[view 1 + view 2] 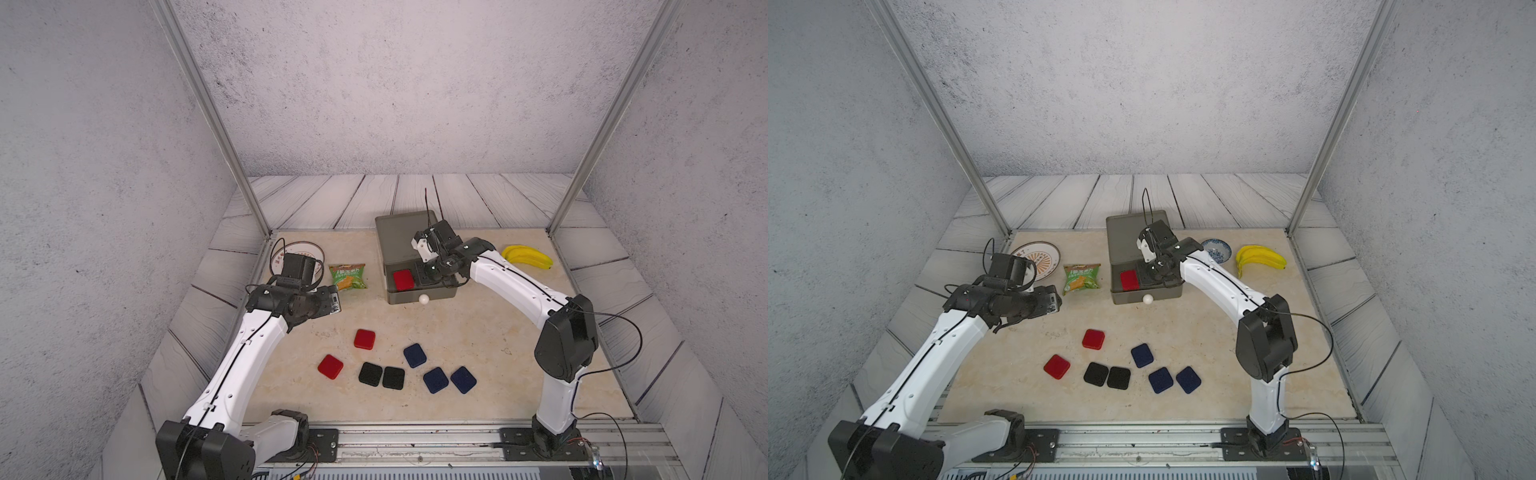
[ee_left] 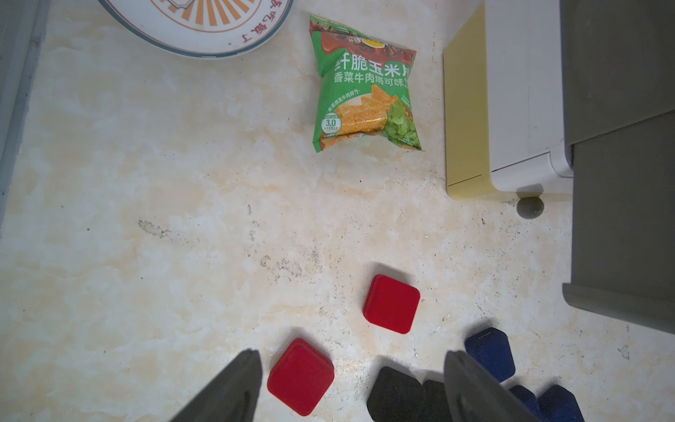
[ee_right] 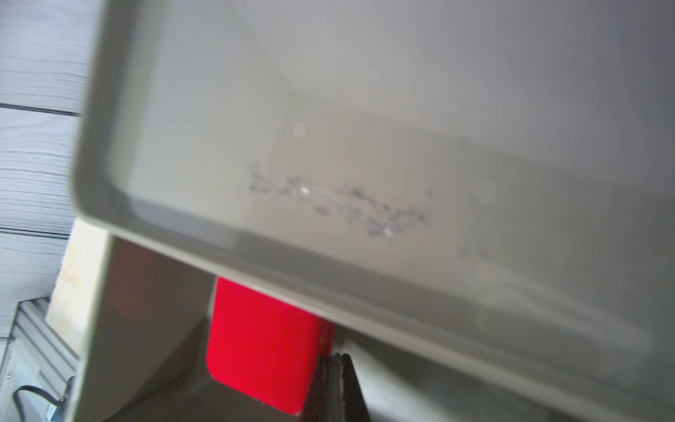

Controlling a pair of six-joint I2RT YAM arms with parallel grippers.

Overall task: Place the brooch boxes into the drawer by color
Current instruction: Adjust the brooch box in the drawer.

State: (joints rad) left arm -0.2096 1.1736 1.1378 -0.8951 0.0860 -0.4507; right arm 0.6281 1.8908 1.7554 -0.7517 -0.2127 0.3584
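Top views: the chest (image 1: 399, 237) stands on the surface (image 1: 498, 374). Its grey drawer (image 1: 440, 293) is pulled out, with the white knob (image 1: 423, 299) facing the robot.
Right end effector (image 3: 338, 369): reaches down inside the grey drawer, fingers pressed together, closed on nothing.
Stowed red box (image 1: 404, 279): lies flat on the drawer floor, just beside the right end effector on the left arm's side. I cannot tell whether they touch.
Left end effector (image 2: 350, 354): hovers over the surface, fingers spread wide, nothing between them.
Loose reds: first red box (image 1: 364, 339) and second red box (image 1: 330, 366) lie on the surface below the left end effector, toward the robot's base.
Blacks: first black box (image 1: 370, 374) touches second black box (image 1: 393, 377), beyond the reds from the left end effector.
Navies: three navy boxes (image 1: 435, 380) lie farther toward the right arm, well apart from both end effectors.
Lower drawers: white drawer (image 2: 522, 91) and yellow drawer (image 2: 464, 109) sit pushed in under the grey one.
Snack packet (image 1: 348, 276): lies ahead of the left end effector, between it and the chest.
Bananas (image 1: 528, 256): lie beyond the right arm, away from the chest.
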